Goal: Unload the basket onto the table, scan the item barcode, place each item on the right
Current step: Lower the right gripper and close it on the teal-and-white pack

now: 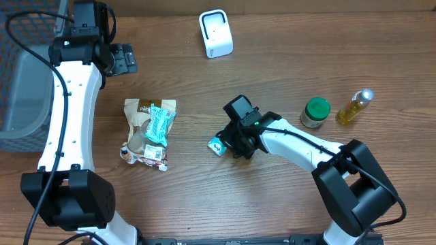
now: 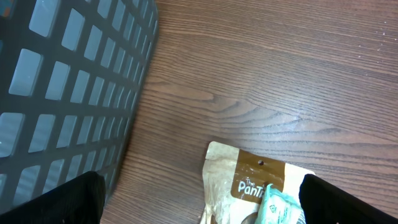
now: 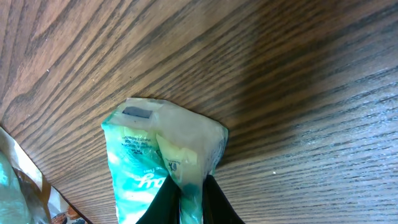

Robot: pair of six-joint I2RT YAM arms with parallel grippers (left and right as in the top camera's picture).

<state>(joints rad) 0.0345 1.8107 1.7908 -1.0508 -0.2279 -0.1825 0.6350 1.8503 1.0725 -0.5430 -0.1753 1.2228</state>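
A small teal sachet (image 3: 140, 168) fills the right wrist view, its body pinched between the nearly closed fingers of the right pincer (image 3: 186, 202). From overhead it sits near the middle of the counter (image 1: 272, 211), low against the wood; whether it is clear of the surface I cannot tell. It looks light, soft and crinkly, a sealed film packet that would likely fold or twist under a hard squeeze. A flat seam, not the bunched-up body where it is held now, seems the sensible place to grip, since that leaves the printed faces uncovered. A small dark patch shows near its top corner, but no barcode can be made out. The white scanner (image 1: 216, 33) stands well apart at the far edge of the counter. The left pincer (image 1: 122, 59) hangs wide and empty beside the grey basket (image 1: 20, 75), near a brown pouch (image 1: 143, 116).
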